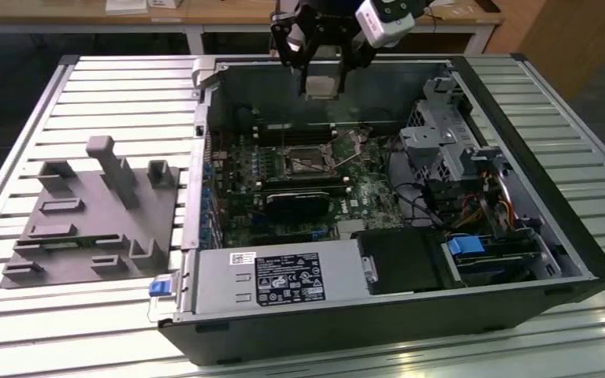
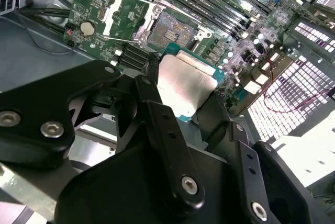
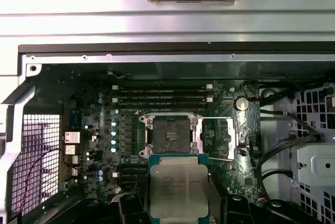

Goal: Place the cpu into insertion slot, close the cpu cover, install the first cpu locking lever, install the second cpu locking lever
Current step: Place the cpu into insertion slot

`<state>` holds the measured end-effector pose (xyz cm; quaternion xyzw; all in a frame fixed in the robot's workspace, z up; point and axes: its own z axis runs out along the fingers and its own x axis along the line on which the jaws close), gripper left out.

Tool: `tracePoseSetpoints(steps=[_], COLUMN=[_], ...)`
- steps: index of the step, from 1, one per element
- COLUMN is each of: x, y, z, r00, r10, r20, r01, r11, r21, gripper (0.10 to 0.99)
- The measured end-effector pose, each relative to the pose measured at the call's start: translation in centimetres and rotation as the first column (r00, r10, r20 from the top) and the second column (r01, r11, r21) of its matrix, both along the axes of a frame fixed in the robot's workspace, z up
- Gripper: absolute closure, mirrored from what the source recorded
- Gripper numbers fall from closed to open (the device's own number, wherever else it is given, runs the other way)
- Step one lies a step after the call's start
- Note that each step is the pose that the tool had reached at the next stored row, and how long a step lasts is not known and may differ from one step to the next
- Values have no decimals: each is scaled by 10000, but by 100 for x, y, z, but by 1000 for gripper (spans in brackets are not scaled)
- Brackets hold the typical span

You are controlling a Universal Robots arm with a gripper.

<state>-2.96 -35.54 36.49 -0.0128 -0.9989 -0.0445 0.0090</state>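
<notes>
The tool [image 1: 321, 87] pinches the cpu [image 3: 179, 192] by opposite edges, holding it flat and raised well clear of the insertion slot [image 3: 170, 135]. The cpu cover [image 3: 220, 139] lies swung open beside the slot, leaving the pin field exposed for seating.

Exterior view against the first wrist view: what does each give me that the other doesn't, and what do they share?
From the exterior view: the grey fixture beside the case, and the power supply inside it. From the first wrist view: the cover swung open beside the slot, and the coin battery. In both: the gripper holding the cpu over the case, the empty slot, and the memory slots.
</notes>
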Motion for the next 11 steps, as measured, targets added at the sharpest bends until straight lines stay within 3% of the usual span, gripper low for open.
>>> tracePoseSetpoints(steps=[5, 11], x=[-2, -15], y=[2, 2], z=[-44, -105], r00=[10000, 9994], r10=[0, 1], r20=[83, 347], r01=[1, 5], r11=[9999, 9998], r21=[-129, -183], gripper=[549, 549])
